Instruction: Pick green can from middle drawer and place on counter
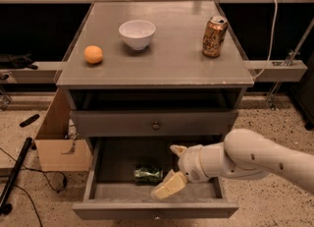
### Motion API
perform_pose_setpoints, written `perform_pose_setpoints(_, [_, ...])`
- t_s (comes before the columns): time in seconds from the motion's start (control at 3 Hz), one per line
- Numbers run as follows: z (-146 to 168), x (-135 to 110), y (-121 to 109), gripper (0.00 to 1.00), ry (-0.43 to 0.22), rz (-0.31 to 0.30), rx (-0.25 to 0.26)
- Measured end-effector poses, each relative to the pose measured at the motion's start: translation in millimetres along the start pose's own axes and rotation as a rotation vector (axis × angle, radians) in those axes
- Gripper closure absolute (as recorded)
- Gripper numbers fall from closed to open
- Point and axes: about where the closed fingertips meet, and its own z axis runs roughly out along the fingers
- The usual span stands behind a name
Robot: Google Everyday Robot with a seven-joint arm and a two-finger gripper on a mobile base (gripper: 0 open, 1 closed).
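Observation:
The green can (148, 173) lies on its side on the dark floor of the open middle drawer (152, 206), near the middle. My gripper (170, 169) reaches in from the right over the drawer, open, with one finger (169, 185) low and near the front and the other finger (178, 149) farther back. It is just right of the can and is not touching it. The grey counter (167, 59) is above.
On the counter stand a white bowl (137, 33), an orange (93, 54) at the left and a gold-orange can (214, 36) at the right. The upper drawer with a round knob (155, 126) is closed. A cardboard box (61, 145) and cables lie on the floor at left.

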Motion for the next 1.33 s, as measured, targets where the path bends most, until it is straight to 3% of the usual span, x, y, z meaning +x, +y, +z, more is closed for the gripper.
perform_pose_setpoints(0.33, [57.8, 29.8, -17.3, 0.00, 0.029, 0.008, -0.018])
perform_pose_setpoints(0.67, [93.9, 58.6, -52.5, 0.00, 0.081, 0.012, -0.007])
perform_pose_setpoints(1.0, [84.8, 78.8, -101.7, 0.00, 0.114, 0.031, 0.070])
perform_pose_setpoints(1.33, [90.0, 79.8, -102.7, 0.00, 0.123, 0.026, 0.071])
